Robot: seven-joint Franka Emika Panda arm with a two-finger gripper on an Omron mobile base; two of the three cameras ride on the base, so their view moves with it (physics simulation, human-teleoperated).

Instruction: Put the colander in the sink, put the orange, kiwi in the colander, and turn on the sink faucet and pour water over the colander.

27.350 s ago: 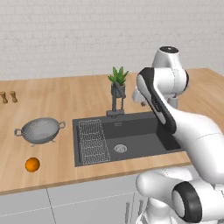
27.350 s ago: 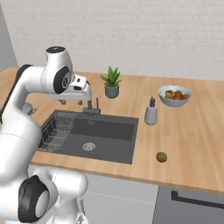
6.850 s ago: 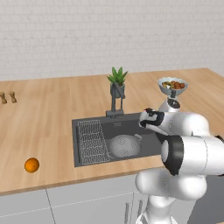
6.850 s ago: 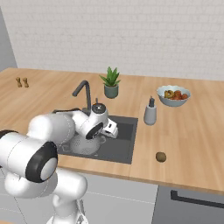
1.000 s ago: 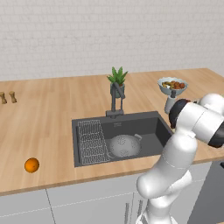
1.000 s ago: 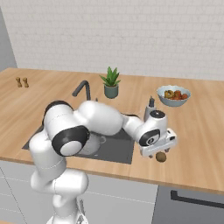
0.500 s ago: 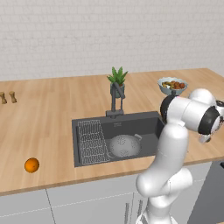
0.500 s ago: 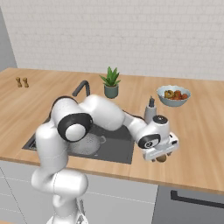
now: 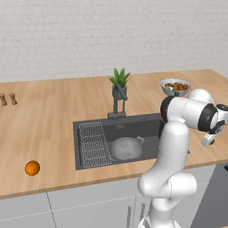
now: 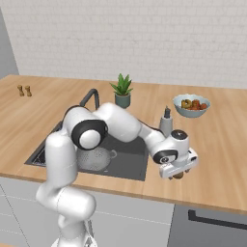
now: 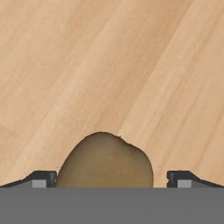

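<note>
The brown kiwi [image 11: 105,161] lies on the wooden counter between my two finger tips [image 11: 43,178], which stand wide apart on either side of it without touching. My gripper [image 10: 177,171] is open and points down over the kiwi [image 10: 179,176] to the right of the sink [image 10: 131,160]. The grey colander [image 9: 127,148] stands in the sink [image 9: 133,125] beside the wire rack; the same colander [image 10: 96,158] is partly behind my arm. The orange [image 9: 32,168] rests on the counter far left of the basin. The faucet [image 9: 116,105] stands behind the sink.
A white-rimmed fruit bowl [image 10: 192,105] and a soap bottle [image 10: 166,122] stand behind my hand. A potted plant [image 9: 119,83] sits behind the faucet. Two small shakers [image 9: 8,99] are at the far left. The counter's front edge runs close below the kiwi.
My hand has come down over the kiwi, so the fruit now sits between the open fingers. The colander has moved from the counter into the sink; the orange has not moved.
</note>
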